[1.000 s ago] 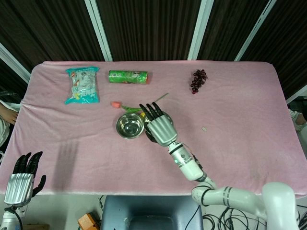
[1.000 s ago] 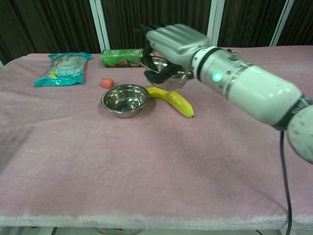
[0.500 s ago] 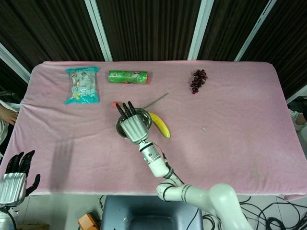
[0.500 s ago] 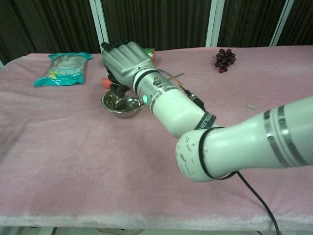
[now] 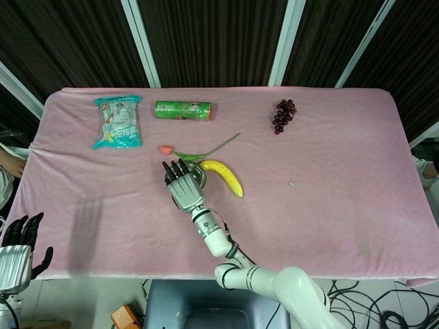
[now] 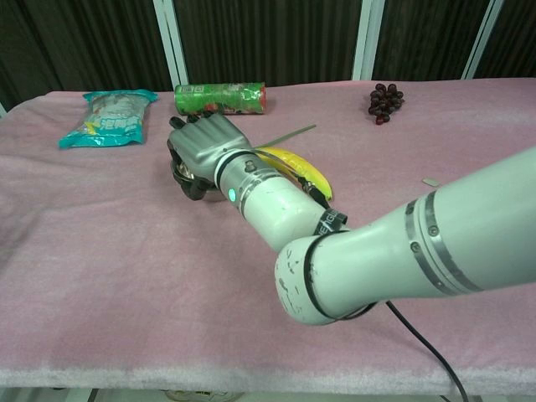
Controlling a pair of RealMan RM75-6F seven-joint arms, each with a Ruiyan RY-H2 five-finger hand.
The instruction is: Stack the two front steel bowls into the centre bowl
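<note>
My right hand [image 5: 180,185] lies palm down on top of the steel bowls at the table's centre, fingers curled over the far rim. Only a sliver of a steel bowl [image 5: 202,176] shows past its right side. In the chest view the same right hand [image 6: 203,151] covers the bowls almost wholly, dark fingers wrapped down over the left edge, letting go of the upper bowl. How the bowls sit inside each other is hidden. My left hand [image 5: 18,249] hangs off the table's front left corner, fingers apart, holding nothing.
A banana [image 5: 224,177] lies just right of the bowls, with a tulip [image 5: 167,149] behind them. Along the back sit a snack bag [image 5: 118,121], a green can [image 5: 183,110] and grapes [image 5: 283,115]. A small white scrap [image 5: 292,184] lies to the right.
My right hand carried a steel bowl leftwards from beside the banana to over the centre bowl, then lowered onto it. The left hand stayed at about the same height at the corner.
</note>
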